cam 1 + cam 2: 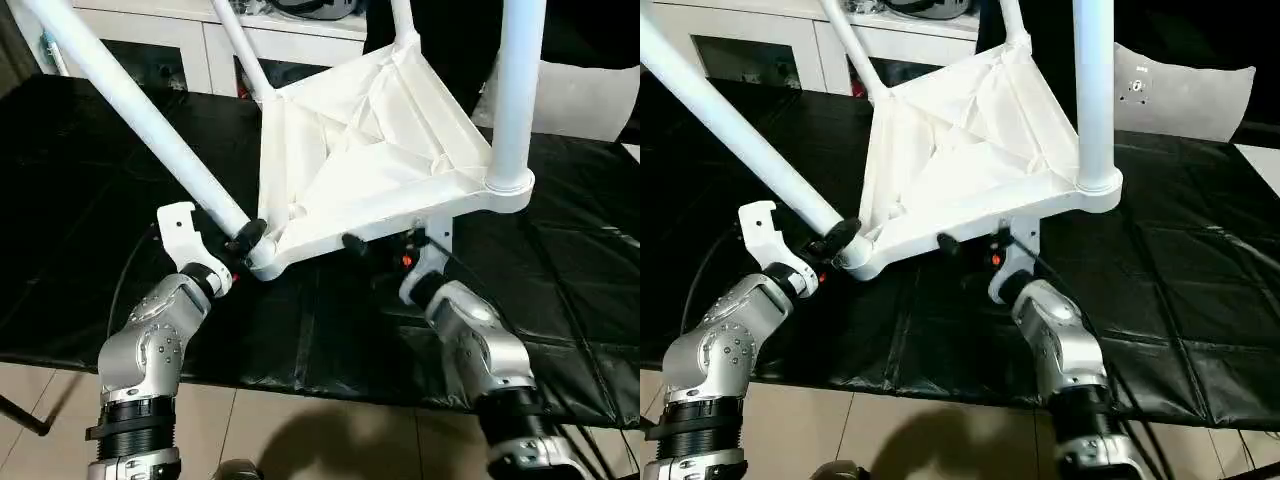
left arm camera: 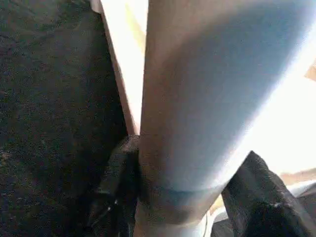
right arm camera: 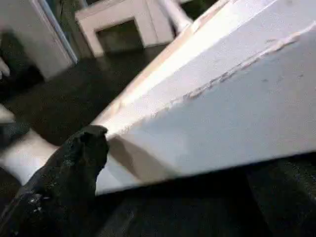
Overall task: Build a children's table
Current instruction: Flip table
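The children's table lies upside down and tilted, its ribbed white top resting on the black-covered bench. Legs stand in its corner sockets: one long leg slants up to the left from the near-left corner, and another rises from the near-right socket. Two more legs show at the far side. My left gripper is shut on the slanting leg just above its socket, and its black fingers press either side of the leg. My right gripper stands open in front of the top's near edge.
A black sheet covers the bench, whose front edge runs just before my forearms, with tiled floor below. A white cabinet with glass doors stands behind. A white panel leans at the back right.
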